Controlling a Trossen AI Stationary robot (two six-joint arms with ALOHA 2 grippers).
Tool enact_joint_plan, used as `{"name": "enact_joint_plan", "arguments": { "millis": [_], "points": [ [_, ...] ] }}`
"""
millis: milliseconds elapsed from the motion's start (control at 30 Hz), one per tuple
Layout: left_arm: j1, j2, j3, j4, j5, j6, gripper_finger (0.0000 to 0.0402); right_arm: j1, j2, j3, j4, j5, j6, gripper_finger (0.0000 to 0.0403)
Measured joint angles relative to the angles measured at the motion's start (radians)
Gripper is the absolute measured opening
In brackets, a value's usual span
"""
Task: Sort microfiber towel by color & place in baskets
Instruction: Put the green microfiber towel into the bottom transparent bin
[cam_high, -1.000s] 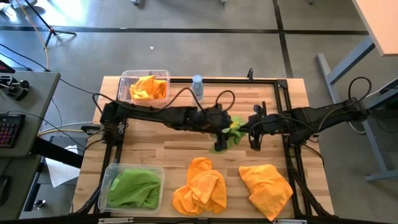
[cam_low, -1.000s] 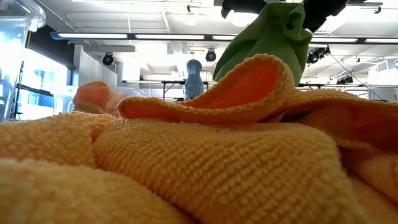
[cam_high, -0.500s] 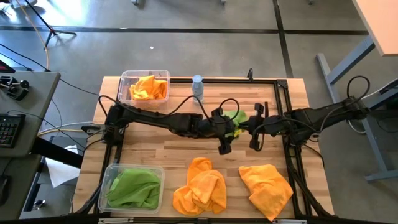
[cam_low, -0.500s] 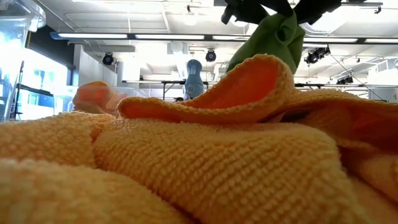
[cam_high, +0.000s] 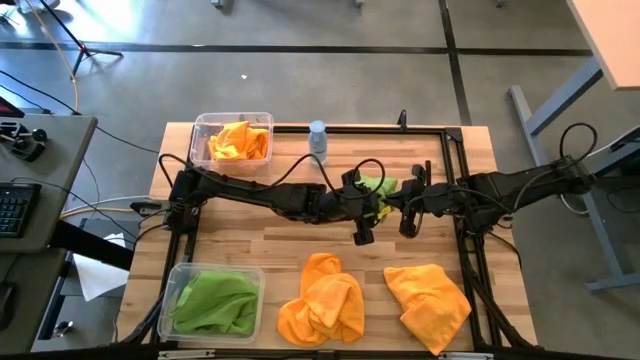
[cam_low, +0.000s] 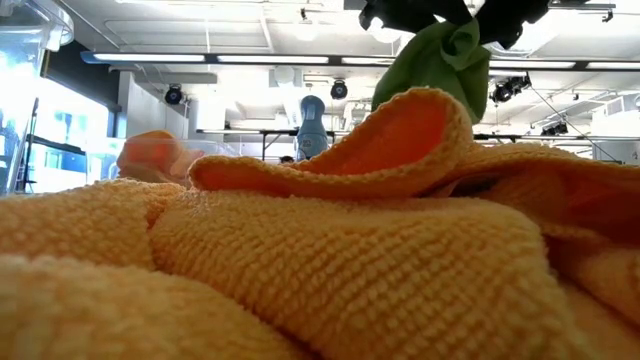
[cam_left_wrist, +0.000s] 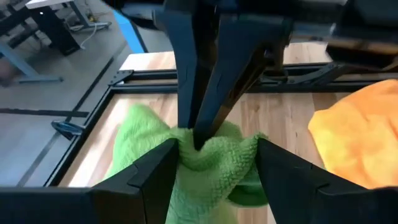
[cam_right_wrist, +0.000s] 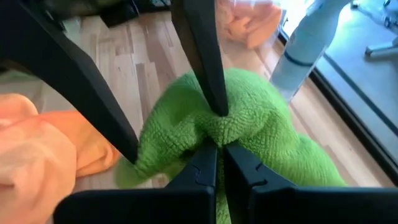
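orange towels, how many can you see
3: one in the far-left basket as an orange towel, one bunched towel near the table's front middle, one flatter towel to its right. More could be hidden under these.

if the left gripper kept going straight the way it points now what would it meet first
Most likely the green towel, bunched between the left gripper's open jaws. Right behind it are the right gripper's shut jaws, pinching the same towel from the opposite side. How far apart the two are is hard to judge.
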Motion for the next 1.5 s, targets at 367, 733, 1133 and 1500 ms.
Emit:
{"name": "enact_joint_plan", "arguments": {
  "millis": [367,733,1133,1500],
  "points": [
    [0.0,0.0,0.0,0.01,0.046,-0.04,0.0204,-0.01,0.0,0.0,-0.054,0.003,0.029,0.0],
    [0.022,0.0,0.001,0.074,-0.059,-0.217,0.0241,-0.011,0.0,0.0,-0.064,-0.006,0.053,0.0],
    [0.044,0.0,0.001,0.047,0.029,-0.203,0.0265,-0.011,0.0,0.0,-0.071,-0.006,0.072,0.0],
    [0.026,0.0,0.001,0.054,0.041,-0.171,0.0325,-0.011,0.0,0.0,-0.062,0.02,0.068,0.0]
  ]
}}
